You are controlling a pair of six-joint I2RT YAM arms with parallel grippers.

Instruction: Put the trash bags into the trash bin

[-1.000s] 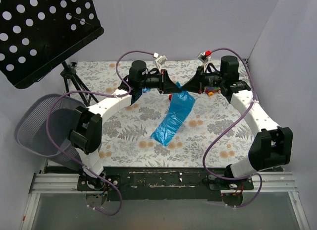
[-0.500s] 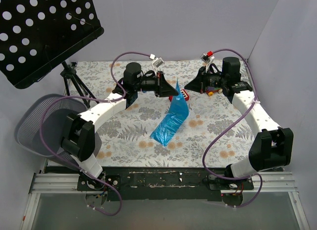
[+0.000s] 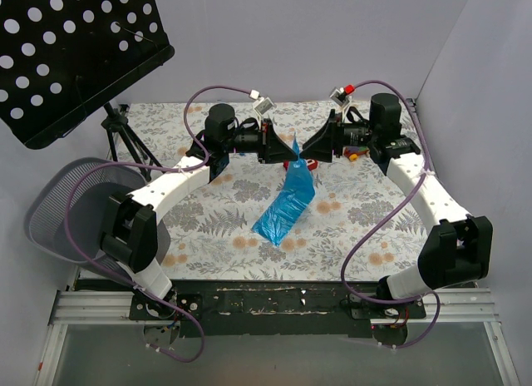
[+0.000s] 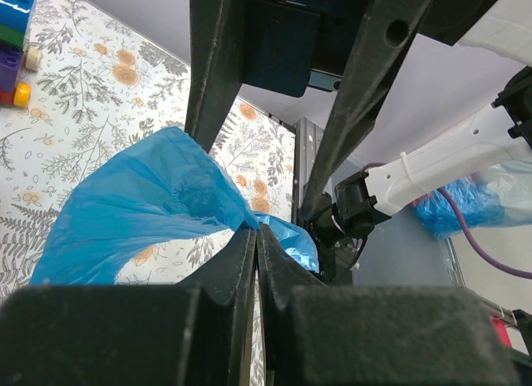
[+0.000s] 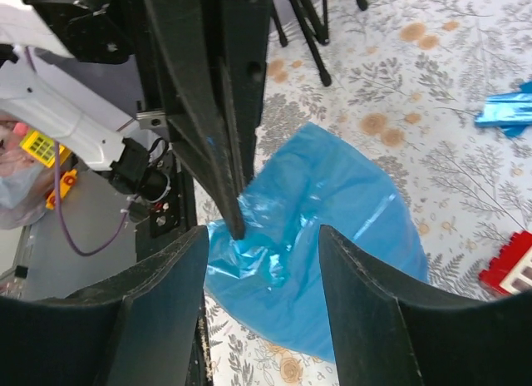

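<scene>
While the round, tapered trash bin of dark grey wire mesh (image 3: 50,220) sits at the left edge of the floral worktop (image 3: 208,228), the thin, crinkly trash bag of bright blue translucent film (image 3: 287,205) lies mid-worktop, well apart from it. Judged light, limp and slippery: it will sag and trail, so gathered film is the place to pinch. Its long axis runs from the near end, resting on the worktop, up to the raised far end. The left hand (image 4: 256,236) is clenched on that far end. The right hand (image 5: 262,244) stands released, astride the film.
</scene>
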